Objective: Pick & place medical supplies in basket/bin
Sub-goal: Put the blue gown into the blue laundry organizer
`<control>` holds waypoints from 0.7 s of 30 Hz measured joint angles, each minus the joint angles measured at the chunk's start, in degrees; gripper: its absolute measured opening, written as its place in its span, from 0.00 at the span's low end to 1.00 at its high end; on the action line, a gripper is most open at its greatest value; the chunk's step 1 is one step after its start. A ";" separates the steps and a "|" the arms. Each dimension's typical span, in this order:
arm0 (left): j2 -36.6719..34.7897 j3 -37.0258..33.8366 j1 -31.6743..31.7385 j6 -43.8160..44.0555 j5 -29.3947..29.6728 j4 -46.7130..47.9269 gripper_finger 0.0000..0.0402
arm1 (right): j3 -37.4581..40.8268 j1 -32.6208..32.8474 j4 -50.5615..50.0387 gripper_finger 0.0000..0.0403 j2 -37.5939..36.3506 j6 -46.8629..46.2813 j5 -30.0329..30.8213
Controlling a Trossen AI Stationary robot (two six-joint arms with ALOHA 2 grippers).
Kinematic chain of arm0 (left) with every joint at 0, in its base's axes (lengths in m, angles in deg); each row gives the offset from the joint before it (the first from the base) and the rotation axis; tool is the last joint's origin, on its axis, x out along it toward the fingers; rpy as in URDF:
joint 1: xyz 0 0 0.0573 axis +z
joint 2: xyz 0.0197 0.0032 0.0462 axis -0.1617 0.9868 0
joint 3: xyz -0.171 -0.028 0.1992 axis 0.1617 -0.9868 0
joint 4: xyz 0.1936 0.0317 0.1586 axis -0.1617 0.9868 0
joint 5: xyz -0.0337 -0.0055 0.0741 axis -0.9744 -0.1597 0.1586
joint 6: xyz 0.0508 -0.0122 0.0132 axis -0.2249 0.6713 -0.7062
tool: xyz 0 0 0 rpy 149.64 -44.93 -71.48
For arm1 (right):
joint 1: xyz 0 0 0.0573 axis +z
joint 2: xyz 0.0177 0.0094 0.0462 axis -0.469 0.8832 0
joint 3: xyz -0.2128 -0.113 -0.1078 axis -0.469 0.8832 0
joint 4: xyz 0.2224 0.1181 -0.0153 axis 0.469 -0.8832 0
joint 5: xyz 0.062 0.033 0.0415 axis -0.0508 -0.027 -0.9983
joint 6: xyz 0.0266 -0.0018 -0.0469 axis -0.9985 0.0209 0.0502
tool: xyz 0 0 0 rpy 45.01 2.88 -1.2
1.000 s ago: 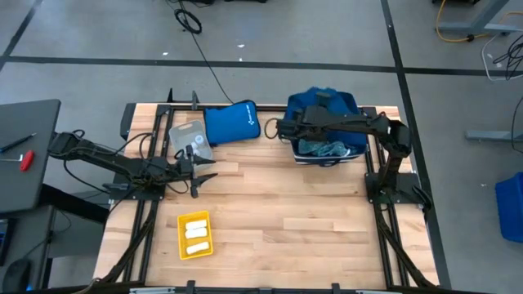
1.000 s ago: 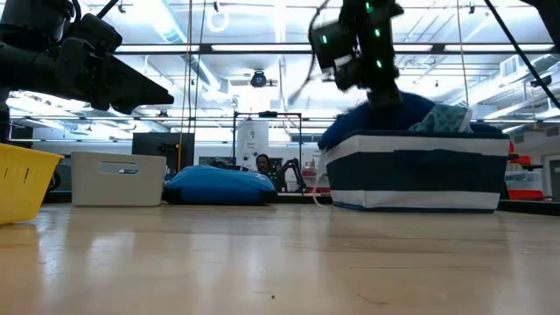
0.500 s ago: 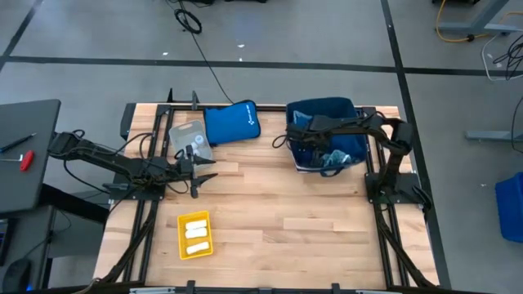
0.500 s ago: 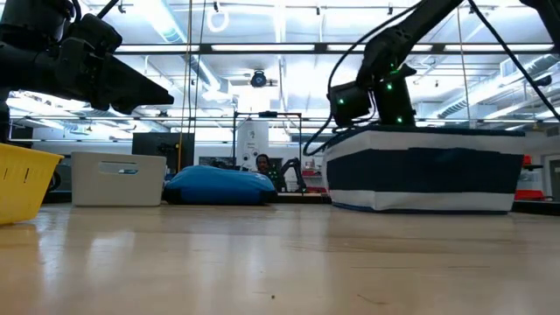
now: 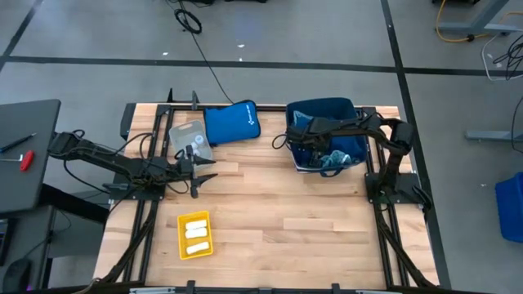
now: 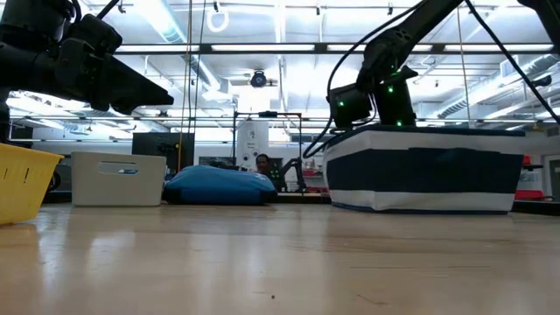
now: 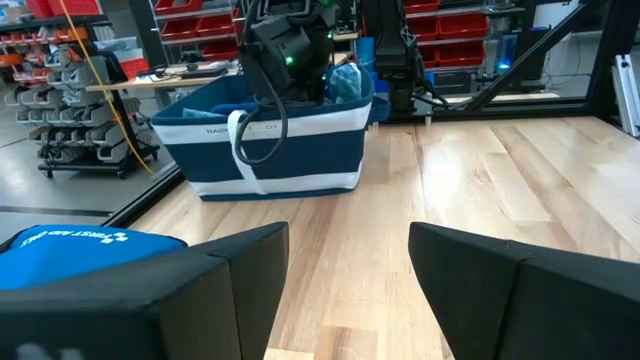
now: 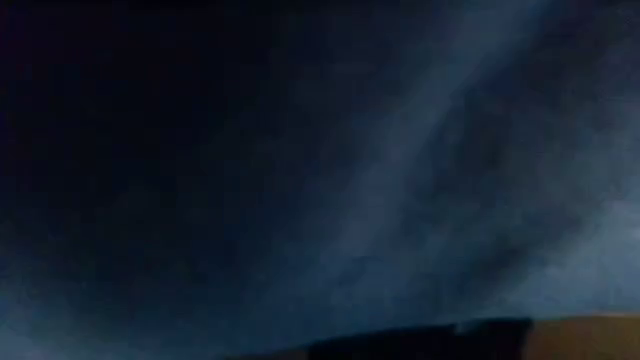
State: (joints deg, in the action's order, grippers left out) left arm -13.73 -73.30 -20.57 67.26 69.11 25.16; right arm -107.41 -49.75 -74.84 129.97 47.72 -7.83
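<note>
Two end effectors — left (image 5: 198,175) apart; right (image 5: 304,147) inside basket (image 5: 351,106), state unclear.

You're in a robotics lab/workshop: grey concrete floor (image 5: 270,33) w/ black tape lines, wooden bench (image 5: 278,220) on a metal frame, strip lights (image 6: 175,22) overhead, wire racks w/ red parts bins (image 7: 60,45), loose cables (image 5: 189,18) on the floor.
</note>
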 joint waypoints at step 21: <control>0.00 0.00 0.00 0.02 0.01 -0.05 0.53 | -9.46 3.41 -8.00 0.64 0.41 -1.67 -0.70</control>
State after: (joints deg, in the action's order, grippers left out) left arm -13.73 -73.30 -20.57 67.28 69.12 25.12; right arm -116.87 -46.34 -82.85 130.38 46.05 -8.53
